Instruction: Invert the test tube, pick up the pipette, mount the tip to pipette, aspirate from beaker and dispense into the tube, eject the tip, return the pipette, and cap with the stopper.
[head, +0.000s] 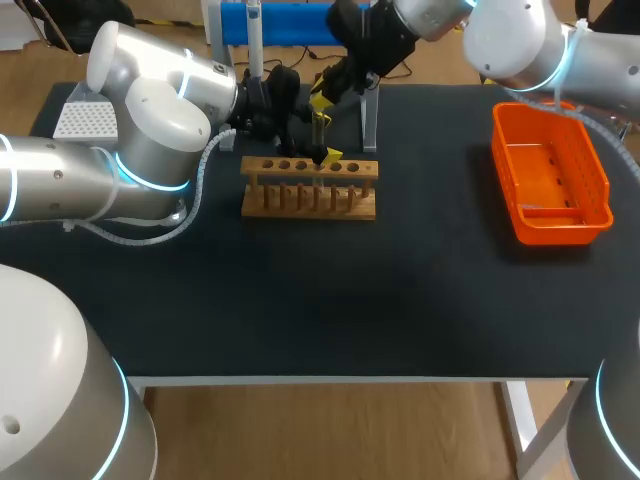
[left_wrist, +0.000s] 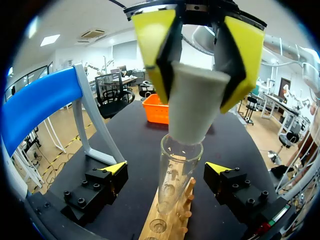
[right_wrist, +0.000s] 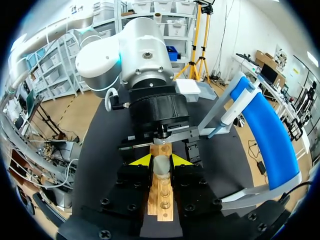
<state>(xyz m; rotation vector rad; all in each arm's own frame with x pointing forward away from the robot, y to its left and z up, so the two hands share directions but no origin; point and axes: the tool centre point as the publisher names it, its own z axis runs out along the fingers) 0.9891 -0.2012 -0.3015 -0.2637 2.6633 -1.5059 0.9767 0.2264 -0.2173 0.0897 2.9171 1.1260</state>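
The rack (head: 310, 200) stands near the tabletop's (head: 350, 300) far edge, a little left of the middle. The tube (left_wrist: 175, 185) is upright in one of its holes, mouth up.

The right hand (left_wrist: 192, 85), coming in from the far right corner, hangs directly over the tube. Its yellow fingers grip the white stopper (left_wrist: 192, 107) from two sides, and the stopper's narrow end is just above the tube's mouth.

The left hand (left_wrist: 167, 172) is at the far side of the rack, spread wide. One finger is on each side of the tube and neither touches it.

An orange basket (head: 600, 180) lies near the right edge. A white box (head: 85, 120) sits at the far left corner.
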